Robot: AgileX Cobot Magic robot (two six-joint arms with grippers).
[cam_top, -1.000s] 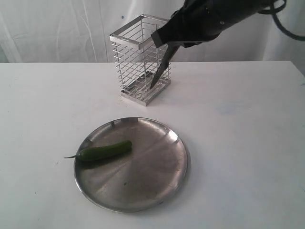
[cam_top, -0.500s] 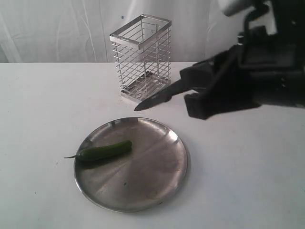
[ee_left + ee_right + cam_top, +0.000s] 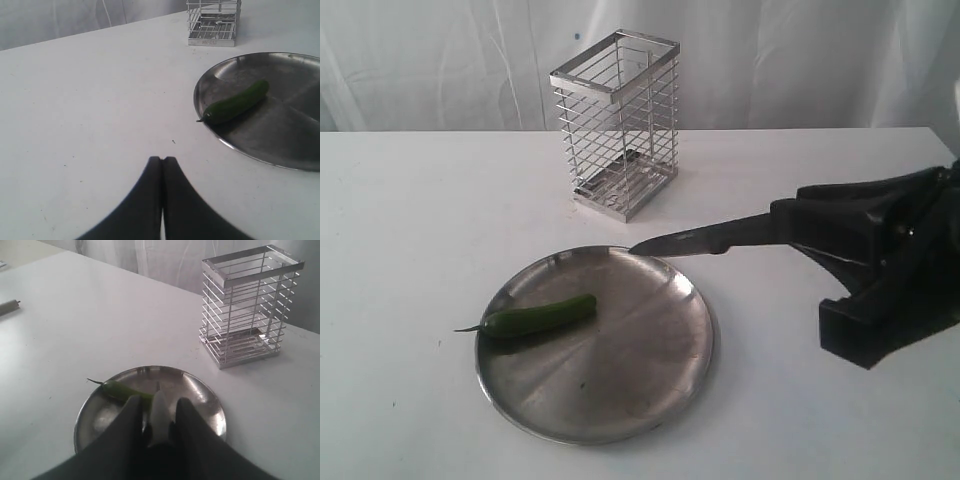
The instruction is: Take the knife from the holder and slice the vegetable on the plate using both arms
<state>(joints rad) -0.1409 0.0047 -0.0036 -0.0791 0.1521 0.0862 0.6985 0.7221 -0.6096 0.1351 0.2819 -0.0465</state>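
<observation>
white tabletop (image 3: 420,200), right gripper (image 3: 160,412) clamped on the knife (image 3: 690,241), its tip over the rim of the plate (image 3: 620,375) (vegetable (image 3: 540,317) lies apart on it); left gripper (image 3: 162,165) pinched together, empty.

The blocky black right gripper (image 3: 157,410) was dark all over, with flat sides and sharp corners. Its two smooth black fingers (image 3: 132,412) were long with round tips. The plain black left gripper (image 3: 162,162) had two curved fingers, wide at the base and thin at the tips.
</observation>
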